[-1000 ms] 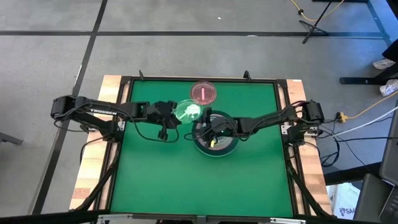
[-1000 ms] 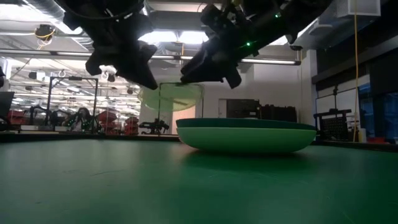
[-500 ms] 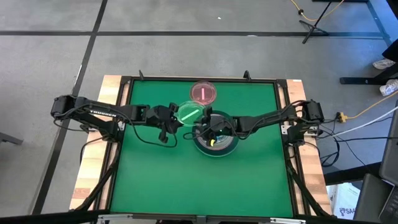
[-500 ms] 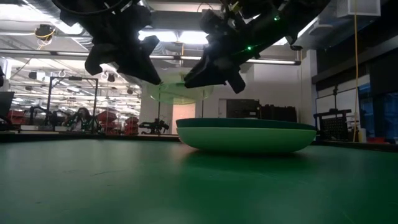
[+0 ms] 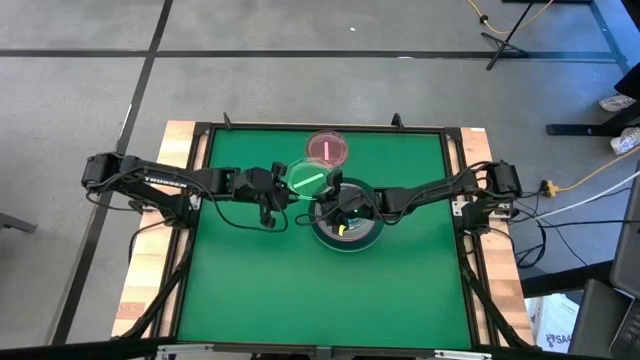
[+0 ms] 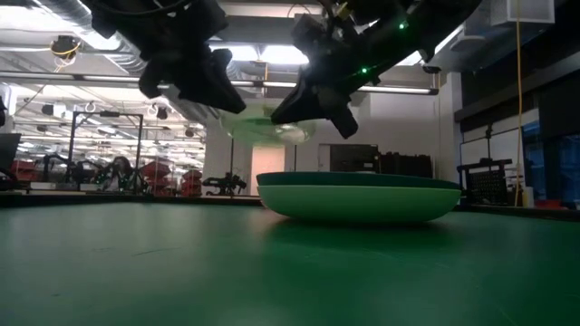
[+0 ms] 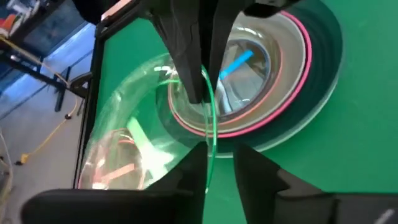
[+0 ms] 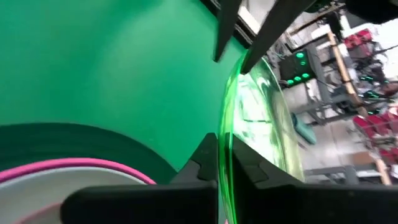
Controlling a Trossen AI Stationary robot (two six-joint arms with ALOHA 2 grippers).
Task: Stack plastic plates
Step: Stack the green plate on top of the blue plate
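A small translucent green plate (image 5: 307,180) with a bar mark hangs in the air between my two grippers, just left of the stack (image 5: 347,228). My right gripper (image 8: 224,155) is shut on its rim. My left gripper (image 7: 219,168) stands open, its fingers on either side of the opposite rim. The stack has light green and dark green large plates (image 6: 358,199), a pink-rimmed one (image 7: 292,93) and a blue-barred small one (image 7: 236,62) inside. A small pink plate (image 5: 327,148) lies flat on the mat behind. My left gripper has the green plate's rim (image 7: 211,140) running between its open fingers; whether a finger touches it, I cannot tell. My right gripper pinches the plate's rim (image 8: 225,127) on the side toward the stack between its two fingers. It comes slanting down from the table's right. The plate is nearly level and lifted clear of the mat.
The green mat (image 5: 260,290) is bordered by a dark frame (image 5: 200,130) with wooden edges outside. The near half and left part of the mat hold no objects. Both arms reach in low over the middle.
The green plate has risen a little between both grippers. My left gripper has tilted upward a little in place.
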